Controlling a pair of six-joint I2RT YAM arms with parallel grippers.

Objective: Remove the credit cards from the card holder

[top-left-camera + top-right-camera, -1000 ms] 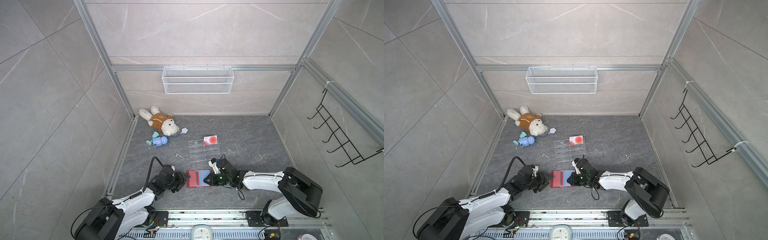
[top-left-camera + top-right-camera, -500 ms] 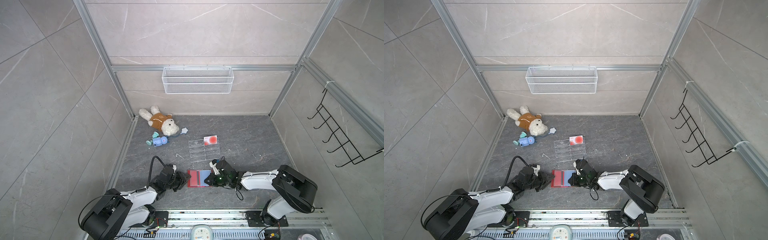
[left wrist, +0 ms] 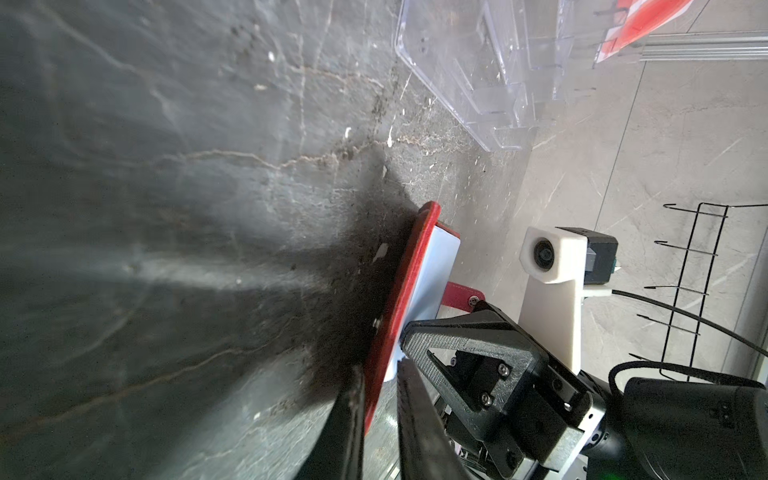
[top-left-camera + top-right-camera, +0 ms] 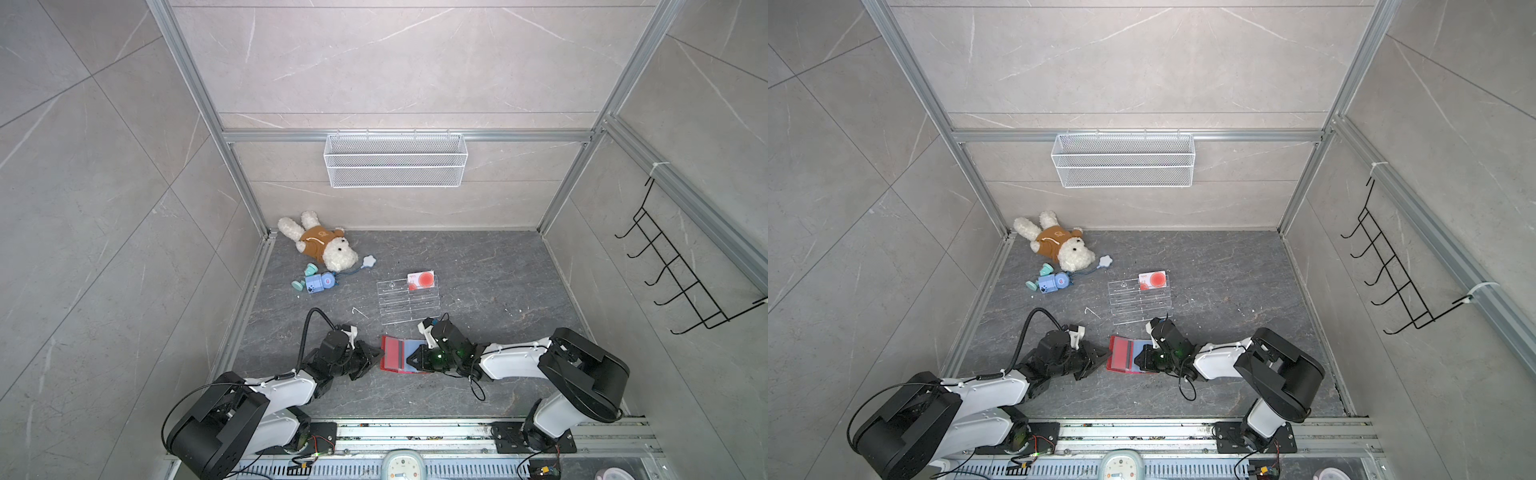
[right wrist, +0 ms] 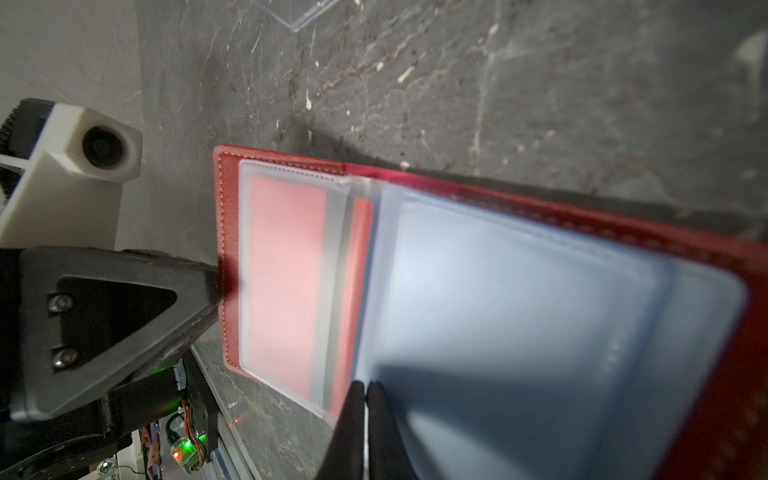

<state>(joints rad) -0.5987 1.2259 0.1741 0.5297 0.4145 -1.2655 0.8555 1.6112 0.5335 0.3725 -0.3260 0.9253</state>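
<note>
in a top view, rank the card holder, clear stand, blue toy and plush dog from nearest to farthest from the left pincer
From the left pincer:
1. card holder, right at its tips
2. clear stand, behind it, toward the middle
3. blue toy, back left
4. plush dog, far back-left corner

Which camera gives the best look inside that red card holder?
The right wrist view: the card holder lies open, filling the picture, showing its pale sleeves and a reddish card in one. Both top views show the holder small, from far above. The left wrist view sees the holder nearly edge-on.
</note>
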